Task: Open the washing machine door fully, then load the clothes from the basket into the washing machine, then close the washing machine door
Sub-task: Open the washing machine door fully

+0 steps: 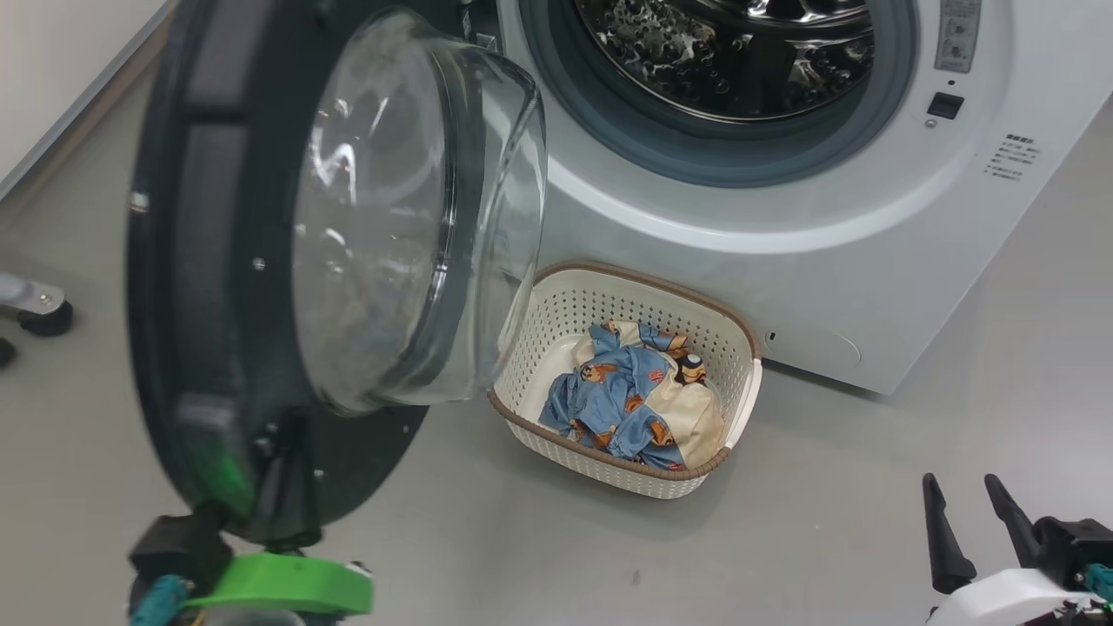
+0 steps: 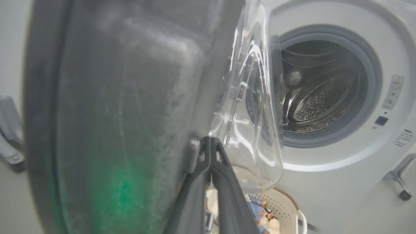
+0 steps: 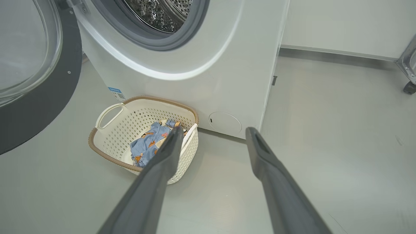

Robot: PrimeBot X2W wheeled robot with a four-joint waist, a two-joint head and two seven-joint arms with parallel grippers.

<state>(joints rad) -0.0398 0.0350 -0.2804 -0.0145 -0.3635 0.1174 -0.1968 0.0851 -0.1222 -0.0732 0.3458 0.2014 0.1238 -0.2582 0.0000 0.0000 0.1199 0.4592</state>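
Observation:
The washing machine door (image 1: 209, 261) stands swung out at the left, its glass bowl (image 1: 391, 217) facing the white washing machine (image 1: 783, 261), whose steel drum (image 1: 730, 52) is exposed. My left gripper (image 1: 291, 430) is shut, its tips pressed against the door's inner face beside the bowl; the left wrist view shows the left gripper (image 2: 210, 140) with nothing between its fingers. The basket (image 1: 609, 271) sits on the floor below the drum opening, with the clothes (image 1: 626, 391) bundled inside. My right gripper (image 1: 960, 480) hangs open at the lower right, well away from the basket (image 3: 107, 152) and its clothes (image 3: 146, 144).
A metal leg on a castor (image 1: 35, 304) stands on the floor left of the door, and another castor (image 3: 408, 81) is at the washer's far side. A pale wall runs along the left. Grey floor stretches between the basket and my right gripper.

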